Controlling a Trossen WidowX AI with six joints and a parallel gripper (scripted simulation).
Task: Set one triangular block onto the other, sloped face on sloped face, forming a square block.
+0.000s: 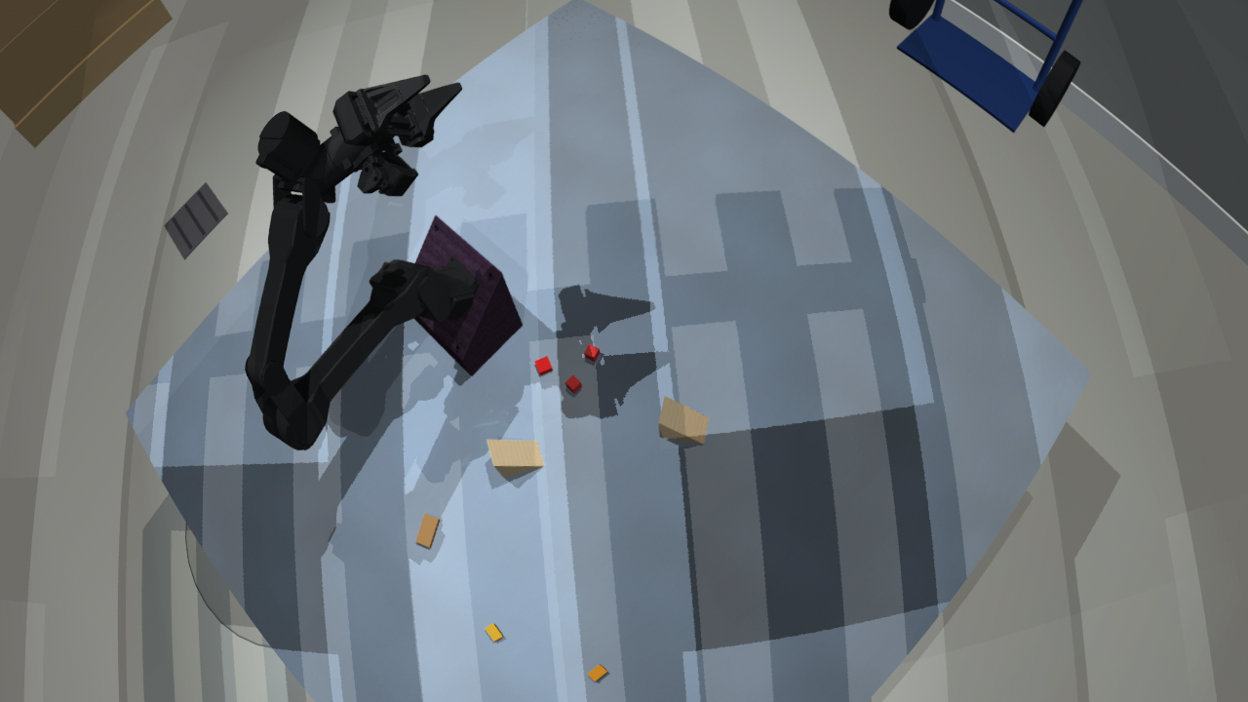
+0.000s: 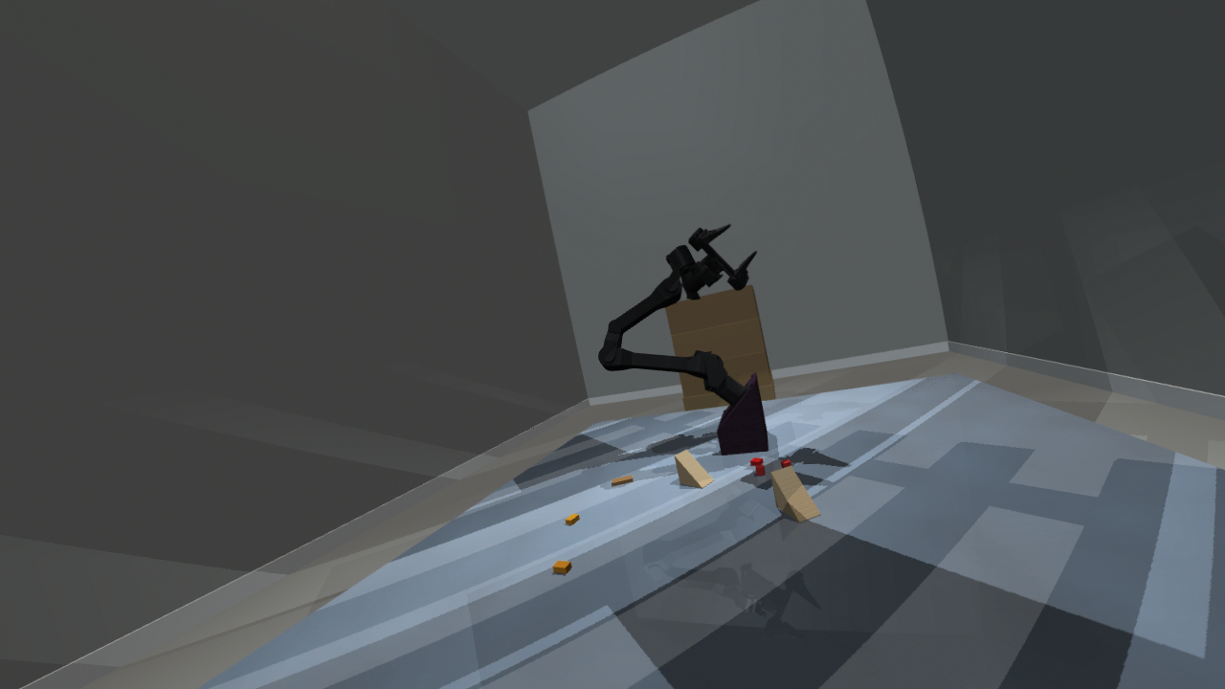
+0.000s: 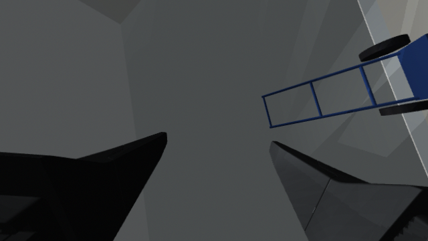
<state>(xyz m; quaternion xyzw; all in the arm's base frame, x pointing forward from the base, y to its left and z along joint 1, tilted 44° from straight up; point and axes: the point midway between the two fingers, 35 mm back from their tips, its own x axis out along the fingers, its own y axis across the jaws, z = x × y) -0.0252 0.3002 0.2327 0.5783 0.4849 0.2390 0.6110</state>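
Progress: nothing of the stack is built yet. Both triangular blocks lie apart on the surface; in the top view the nearer block sits at about 6 o'clock from the arm's dark purple base, and the farther block lies at roughly 4 o'clock from that base, well apart from its partner. Each rests on a flat face with its slope exposed (the exterior view shows both as separate ramps, and). The claw is high above the surface, around 11 o'clock from the base, its fingers spread wide with nothing between them; the wrist view shows only wall and a blue hand truck beyond the two fingertips, so it points away from the work. Three small red cubes cluster between the base and the farther block, and small orange pieces lie scattered toward 6 o'clock; none touch the blocks. Remaining, as I judge it: swing the claw down to one block, grasp, invert it, seat slope on slope with ends flush, release, retreat.
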